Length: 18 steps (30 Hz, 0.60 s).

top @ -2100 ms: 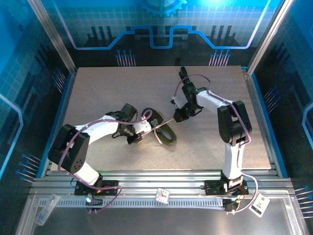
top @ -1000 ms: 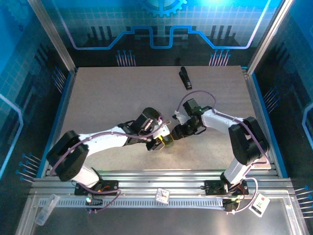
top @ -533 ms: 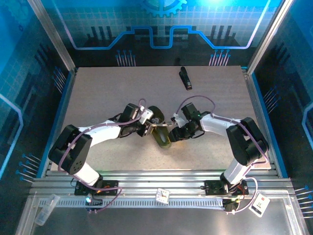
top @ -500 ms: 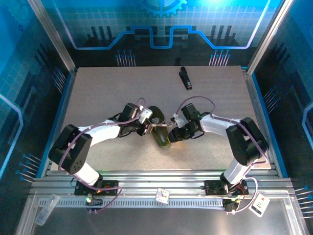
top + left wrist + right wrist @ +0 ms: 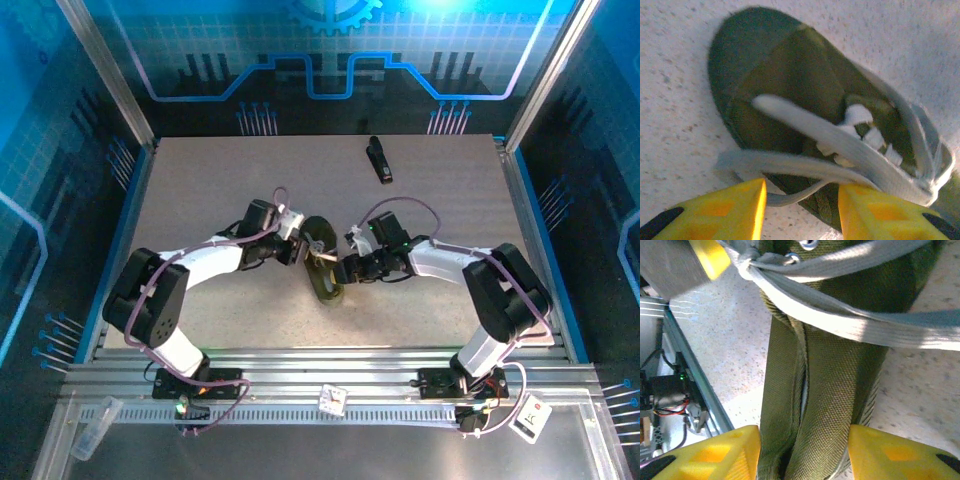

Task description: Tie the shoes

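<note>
While my right gripper [image 5: 347, 268] sits against the right flank of the shoe [image 5: 326, 285], my left gripper [image 5: 297, 250] sits just off its left flank, so the shoe lies between my two wrists, a little near of the table's [image 5: 200, 190] middle. From above, its long axis runs far to near, with the near end swung slightly to the right. I cannot tell from there which end is the toe.

Through my left wrist camera the shoe [image 5: 785, 65] shows a rounded olive end at the upper left, and the whitish laces [image 5: 840, 145] cross it toward the lower right. My left gripper [image 5: 800, 210] stands partly open. One slack strand of lace runs through the gap between the yellow pads, and neither pad presses on it.

Through my right wrist camera the woven olive upper [image 5: 830, 390] fills the space between my yellow fingertips and is creased down its middle. My right gripper [image 5: 804, 455] is half open around the shoe and still opening. Flat laces [image 5: 840, 325] stretch across above the fingertips.

A small black clip-like object [image 5: 378, 160] lies well apart at the far side of the table.
</note>
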{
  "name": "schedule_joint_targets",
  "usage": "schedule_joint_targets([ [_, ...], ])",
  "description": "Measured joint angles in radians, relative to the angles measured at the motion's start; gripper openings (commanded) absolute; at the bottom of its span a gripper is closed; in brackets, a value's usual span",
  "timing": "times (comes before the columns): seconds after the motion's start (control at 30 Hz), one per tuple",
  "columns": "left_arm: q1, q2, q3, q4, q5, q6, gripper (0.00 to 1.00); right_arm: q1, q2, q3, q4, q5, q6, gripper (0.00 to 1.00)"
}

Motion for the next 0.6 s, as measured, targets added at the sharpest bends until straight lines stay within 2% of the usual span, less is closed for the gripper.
schedule_joint_targets([
  [0.17, 0.061, -0.016, 0.092, -0.076, 0.05, 0.032, 0.44, 0.024, 0.004, 0.006, 0.009, 0.009, 0.012, 0.53],
  [0.33, 0.09, -0.095, 0.123, -0.153, 0.065, 0.08, 0.45, -0.001, -0.072, 0.051, -0.105, 0.075, -0.036, 0.56],
  [0.6, 0.211, -0.266, 0.107, -0.217, 0.023, 0.096, 0.5, -0.194, -0.31, 0.143, -0.278, 0.291, -0.196, 0.66],
])
